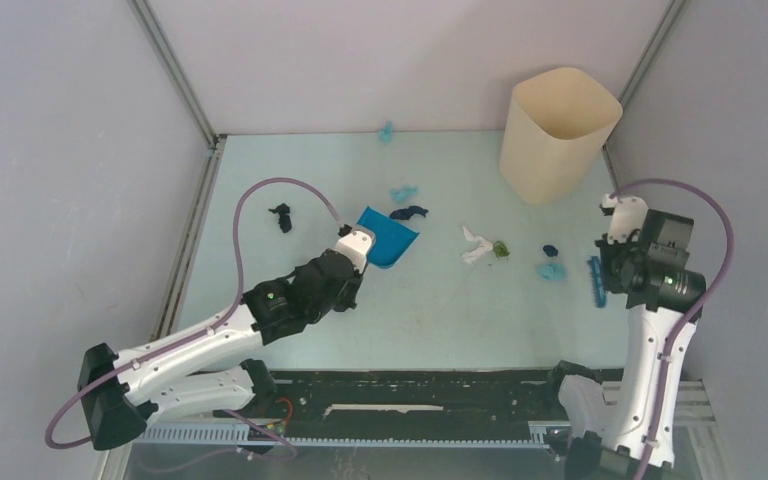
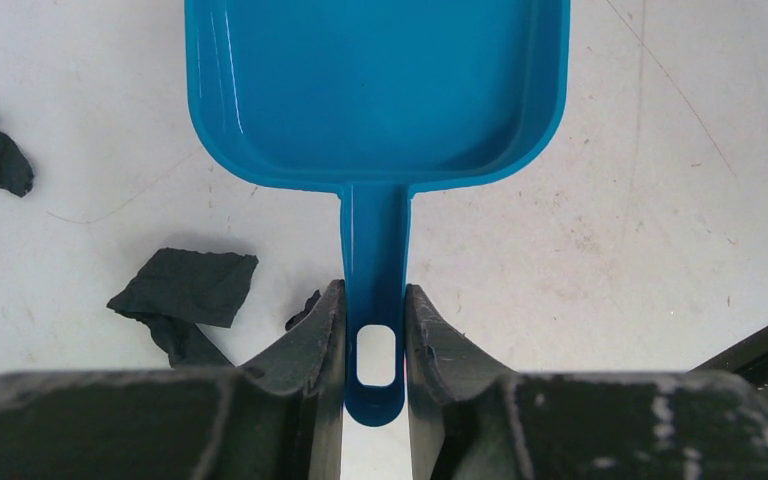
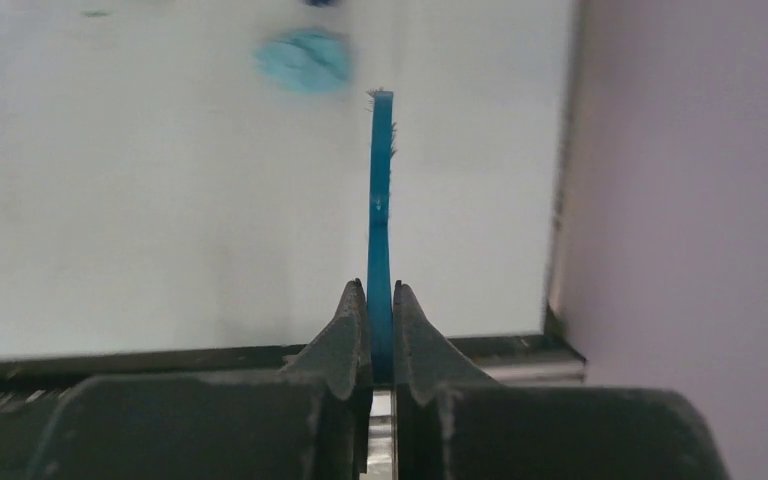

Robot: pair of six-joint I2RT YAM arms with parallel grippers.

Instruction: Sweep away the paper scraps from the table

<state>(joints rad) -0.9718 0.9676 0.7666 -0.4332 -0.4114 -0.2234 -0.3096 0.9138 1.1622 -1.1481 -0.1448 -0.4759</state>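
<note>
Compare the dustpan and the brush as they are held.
The dustpan is a broad scoop; the brush looks a thin strip. The left gripper clamps the dustpan over the middle of the table; the right gripper clamps the brush near its right edge. Both are blue.

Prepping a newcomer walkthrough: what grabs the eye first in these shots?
The left pincer grips the handle of a blue dustpan held above mid-table, with dark scraps beside it. The right pincer is clamped on a thin blue brush near the right edge of the table. Paper scraps lie scattered between them, and a tall beige bin stands in the far right corner.
</note>
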